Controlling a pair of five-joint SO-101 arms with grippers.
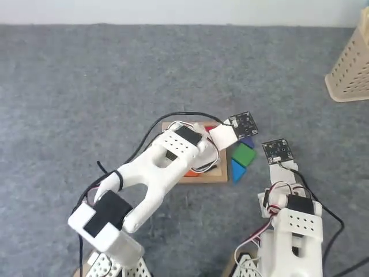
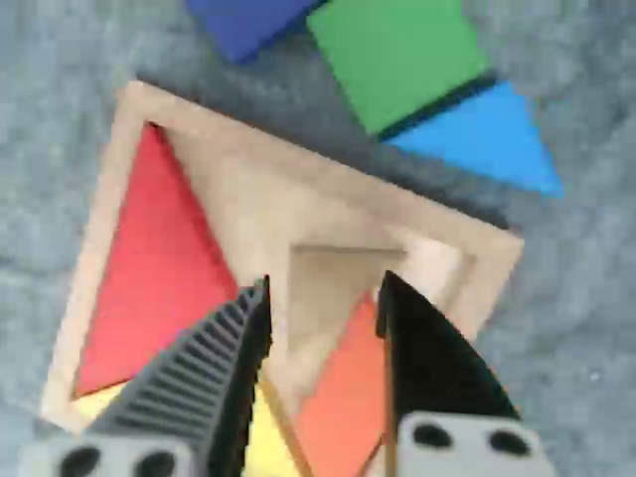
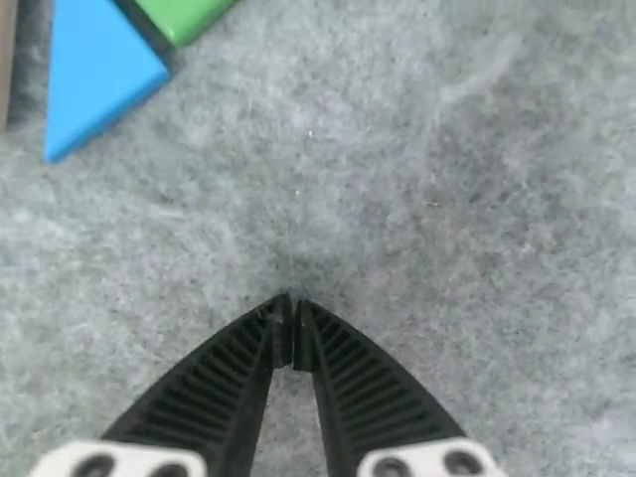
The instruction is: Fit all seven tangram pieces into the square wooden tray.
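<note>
Hovering over the square wooden tray (image 2: 127, 111), the left gripper (image 2: 323, 288) shows a plain wood-coloured triangle between its jaws, though I cannot tell whether that is a held piece or the wood of the tray.

Three pieces already lie inside the tray. A large red triangle (image 2: 154, 258) sits along one side, an orange triangle (image 2: 343, 397) sits under the gripper, and a yellow piece (image 2: 263, 437) lies beside the orange one. The middle and the far corner of the tray are uncovered wood, so I judge it a little under half filled.

Three pieces wait outside on the grey table (image 1: 115, 75), just beside the tray's edge: a green square (image 2: 397, 55), a light blue triangle (image 2: 487, 139) touching it, and a dark blue piece (image 2: 243, 20) cut off by the edge of the left wrist view. I cannot tell where the seventh piece is; the arm may hide it.

The right gripper (image 3: 291, 303) is clenched shut on nothing and points down at bare table, near the blue triangle and green square.

At least those three loose pieces are not yet placed.
</note>
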